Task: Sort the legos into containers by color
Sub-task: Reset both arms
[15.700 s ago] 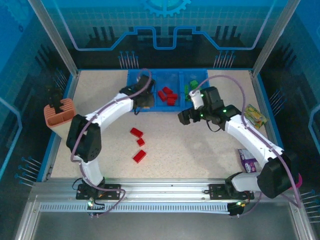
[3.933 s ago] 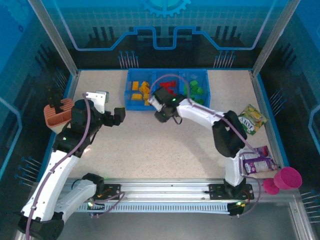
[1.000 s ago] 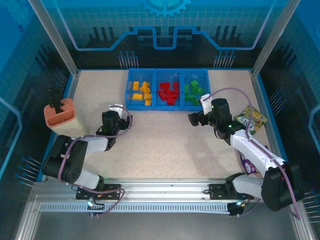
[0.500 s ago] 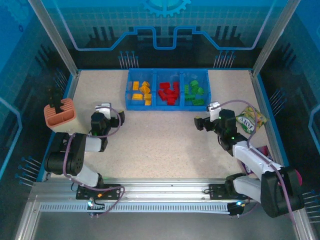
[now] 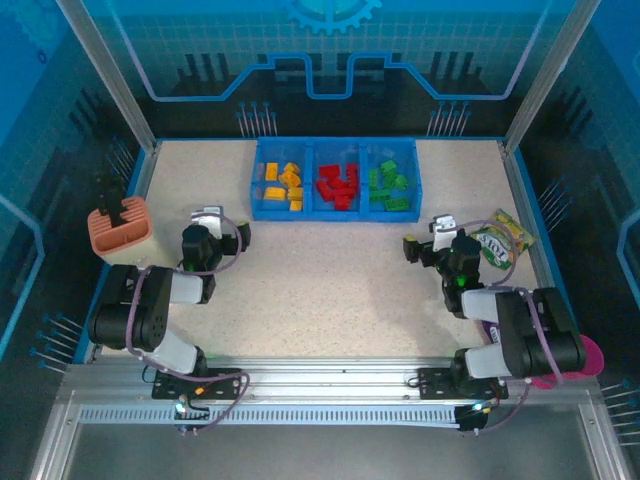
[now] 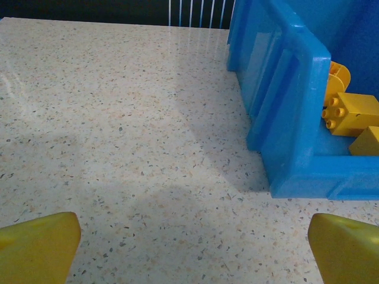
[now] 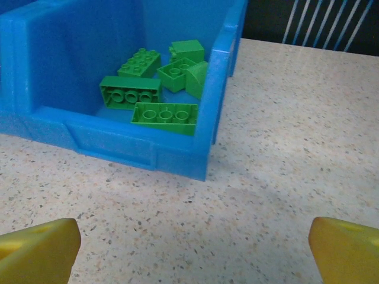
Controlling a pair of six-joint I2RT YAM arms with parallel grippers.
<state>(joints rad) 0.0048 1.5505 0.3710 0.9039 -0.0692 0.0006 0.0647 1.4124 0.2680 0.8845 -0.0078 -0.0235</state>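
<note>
1. nearest the arm bases, the left gripper (image 5: 228, 238) sat low over the speckled stone-look table (image 5: 320, 290), its yellow fingertips (image 6: 38, 245) spread wide with nothing between them.
2. the right gripper (image 5: 414, 247) was likewise wide apart and empty, with a crinkly green-and-yellow snack packet (image 5: 503, 240) near its wrist.
3. farther back, the rectangular blue plastic tray (image 5: 335, 214) held the small studded plastic pieces: yellow-orange bricks (image 5: 282, 185) in its left compartment, red bricks (image 5: 338, 186) in the middle, green bricks (image 7: 145, 94) in the right.
</note>
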